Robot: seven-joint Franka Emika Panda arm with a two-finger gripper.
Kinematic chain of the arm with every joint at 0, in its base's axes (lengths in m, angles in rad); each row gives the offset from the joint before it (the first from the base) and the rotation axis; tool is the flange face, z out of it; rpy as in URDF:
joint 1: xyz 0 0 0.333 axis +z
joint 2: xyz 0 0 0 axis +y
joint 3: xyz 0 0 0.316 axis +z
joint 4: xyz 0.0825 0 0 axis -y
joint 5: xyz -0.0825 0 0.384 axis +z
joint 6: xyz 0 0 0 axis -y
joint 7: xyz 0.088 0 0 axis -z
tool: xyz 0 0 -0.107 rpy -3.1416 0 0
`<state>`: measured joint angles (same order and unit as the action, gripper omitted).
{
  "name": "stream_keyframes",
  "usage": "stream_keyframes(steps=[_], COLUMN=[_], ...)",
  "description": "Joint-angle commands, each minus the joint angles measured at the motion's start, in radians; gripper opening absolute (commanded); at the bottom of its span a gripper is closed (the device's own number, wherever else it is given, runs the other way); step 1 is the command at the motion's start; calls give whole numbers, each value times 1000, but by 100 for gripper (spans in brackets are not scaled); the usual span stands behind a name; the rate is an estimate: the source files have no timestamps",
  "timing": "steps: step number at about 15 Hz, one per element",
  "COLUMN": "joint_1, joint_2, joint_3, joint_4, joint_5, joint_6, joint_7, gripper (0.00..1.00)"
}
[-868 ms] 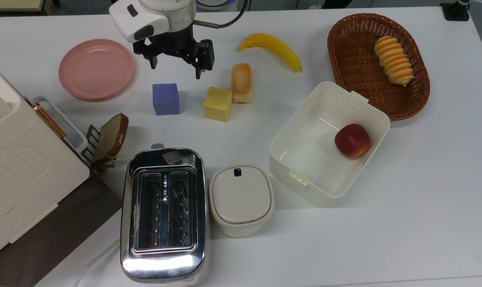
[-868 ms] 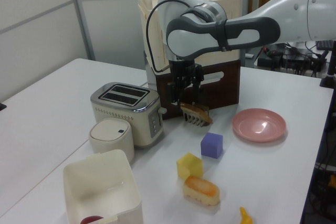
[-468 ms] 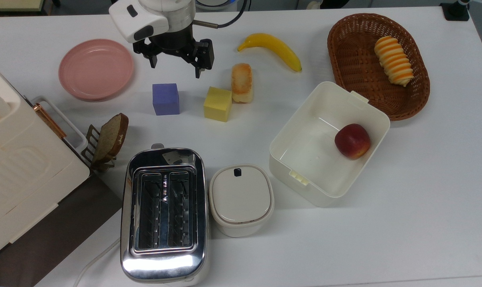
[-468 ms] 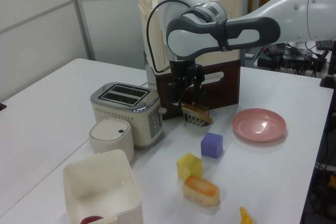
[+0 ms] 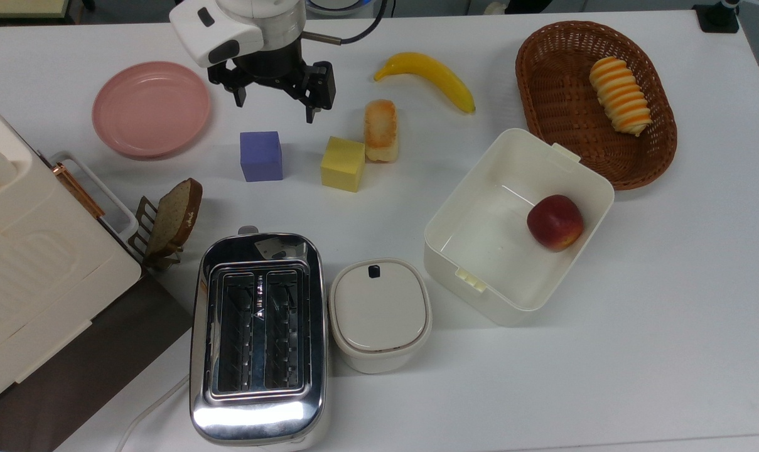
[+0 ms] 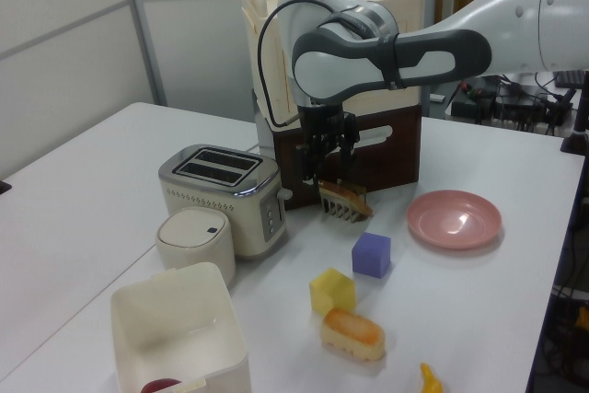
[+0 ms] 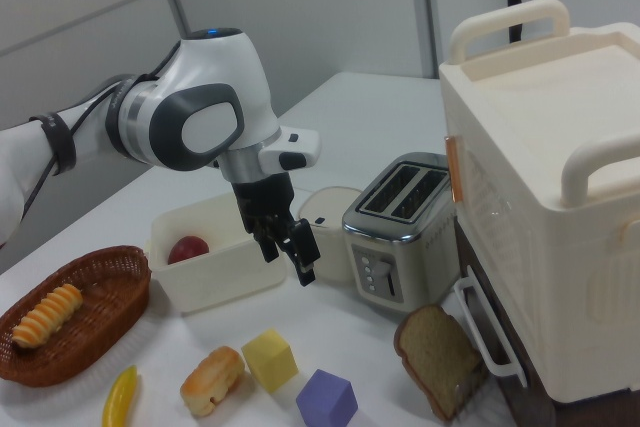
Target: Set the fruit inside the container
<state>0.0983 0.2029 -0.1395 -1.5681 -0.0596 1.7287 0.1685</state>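
Hanging above the table [image 5: 668,282] in the top view, the gripper [image 5: 271,103] had its fingers spread and empty, between the pink plate [image 5: 151,108] and the banana [image 5: 425,76], which lay apart from the bin [image 5: 473,276] holding an apple [image 5: 555,221]. From the left view, the gripper [image 6: 329,165] hovered well above the cubes, with a sliver of banana [image 6: 430,379] at the bottom edge. From the right view, the banana [image 7: 119,396] lay beside the basket [image 7: 100,347]. It looked light, stiff and smooth, likely slippery; gripping across its thicker middle seemed safest.
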Motion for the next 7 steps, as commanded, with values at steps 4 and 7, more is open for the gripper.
stream_keyframes(steps=[4,7], joint_1=[3,7], joint_2=[-20,-19], joint_3=[-3,-3], joint_4=[-20,-26], joint_5=[3,4], joint_6=[-18,-18], joint_7=[-7,-6], gripper=[100,100])
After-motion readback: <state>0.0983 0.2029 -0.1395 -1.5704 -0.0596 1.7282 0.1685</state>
